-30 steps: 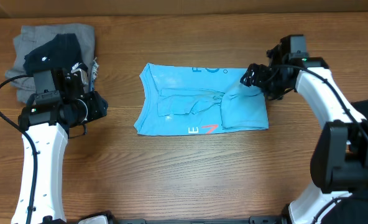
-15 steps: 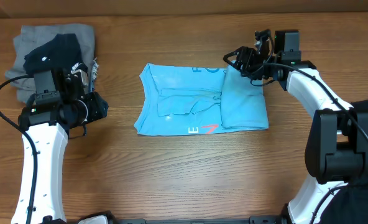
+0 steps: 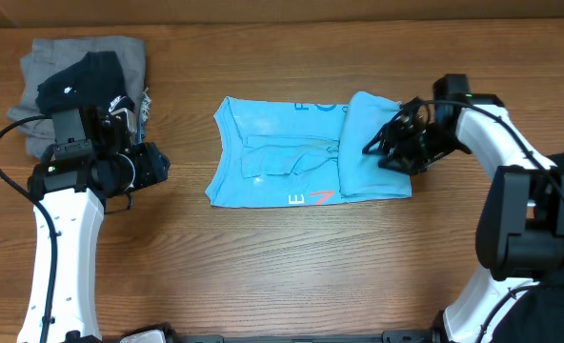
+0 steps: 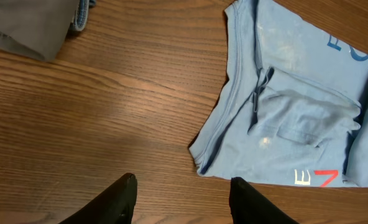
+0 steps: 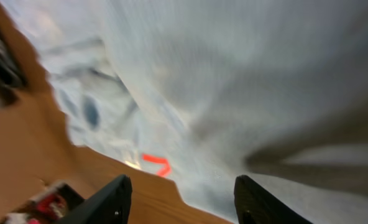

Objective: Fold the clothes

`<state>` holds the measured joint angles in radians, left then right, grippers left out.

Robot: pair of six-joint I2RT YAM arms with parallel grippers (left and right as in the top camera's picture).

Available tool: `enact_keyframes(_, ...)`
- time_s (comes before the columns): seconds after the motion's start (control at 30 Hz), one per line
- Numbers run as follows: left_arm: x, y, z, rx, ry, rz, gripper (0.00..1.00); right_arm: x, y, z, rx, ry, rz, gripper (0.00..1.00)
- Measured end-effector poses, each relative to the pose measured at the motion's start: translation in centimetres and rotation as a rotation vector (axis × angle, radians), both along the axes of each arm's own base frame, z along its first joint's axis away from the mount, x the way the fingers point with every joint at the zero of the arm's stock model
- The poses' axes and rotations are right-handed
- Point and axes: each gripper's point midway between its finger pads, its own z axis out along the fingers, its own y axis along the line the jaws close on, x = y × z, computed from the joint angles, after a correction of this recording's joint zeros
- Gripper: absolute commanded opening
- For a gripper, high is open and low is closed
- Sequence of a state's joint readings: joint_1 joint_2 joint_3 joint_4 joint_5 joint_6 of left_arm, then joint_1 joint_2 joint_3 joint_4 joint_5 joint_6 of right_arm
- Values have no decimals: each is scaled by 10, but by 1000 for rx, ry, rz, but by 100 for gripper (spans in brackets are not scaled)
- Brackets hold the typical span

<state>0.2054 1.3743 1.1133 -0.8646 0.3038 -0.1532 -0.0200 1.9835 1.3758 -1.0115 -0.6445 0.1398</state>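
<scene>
The blue T-shirt [image 3: 292, 157] lies half-folded mid-worktop [image 3: 292, 257], the left tool [image 4: 183, 190] open and empty off to its left, while the right tool [image 3: 385, 146], parted and seemingly empty, hangs low over the folded-in side, where a fingertip could snag and undo that fold.

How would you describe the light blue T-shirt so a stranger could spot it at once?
Start at the wooden table and look to its middle. There the light blue T-shirt lies flat, partly folded. Unlike the grey and dark pile at the far left corner, it is bright blue with white and coral lettering.
</scene>
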Motion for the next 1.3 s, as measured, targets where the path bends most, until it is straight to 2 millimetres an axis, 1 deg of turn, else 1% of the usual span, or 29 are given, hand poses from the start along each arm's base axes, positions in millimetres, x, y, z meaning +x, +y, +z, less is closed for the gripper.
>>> enact_keyframes(0.07, 0, 0, 0, 0, 0, 0, 52, -6, 6, -6, -56, -10, 68, 57)
enact_keyframes(0.23, 1, 0, 0, 1, -3, 0, 52, -19, 26, -22, -246, -34, 218, 64)
enact_keyframes(0.33, 0, 0, 0, 0, -2, 0, 52, -23, 37, -30, -382, -59, 277, 65)
enact_keyframes(0.4, 1, 0, 0, 1, -3, 0, 52, -22, 42, -33, -446, -83, 296, 64)
enact_keyframes(0.5, 1, 0, 0, 1, -3, 0, 52, -18, 44, -36, -521, -116, 292, 53)
enact_keyframes(0.57, 1, 0, 0, 1, -3, 0, 52, -19, 42, -39, -560, -119, 288, 36)
enact_keyframes(0.6, 1, 0, 0, 1, -3, 0, 53, -21, 40, -41, -575, -112, 288, 31)
enact_keyframes(0.7, 1, 0, 0, 0, -3, 0, 52, -27, 26, -43, -665, -77, 269, 16)
enact_keyframes(0.77, 1, 0, 0, 1, -3, 0, 52, -31, 15, -41, -726, -51, 248, 12)
enact_keyframes(0.83, 1, 0, 0, 1, -3, 0, 53, -35, 6, -38, -773, -24, 226, 11)
enact_keyframes(0.93, 1, 0, 0, 1, -4, 0, 53, -31, 2, -26, -802, -37, 205, 10)
enact_keyframes(1.0, 1, 0, 0, 1, -4, 0, 53, -28, 0, -9, -809, -64, 194, 11)
enact_keyframes(1.1, 1, 0, 0, 1, -4, 0, 54, -24, 2, 25, -789, -133, 180, 11)
enact_keyframes(1.17, 1, 0, 0, 1, -4, 0, 55, -26, 3, 37, -772, -149, 177, 13)
enact_keyframes(1.23, 2, 0, 1, 2, -8, 0, 55, -30, 6, 43, -750, -152, 180, 15)
enact_keyframes(1.3, 4, 1, 2, 4, -18, 0, 56, -30, 10, 42, -728, -153, 182, 16)
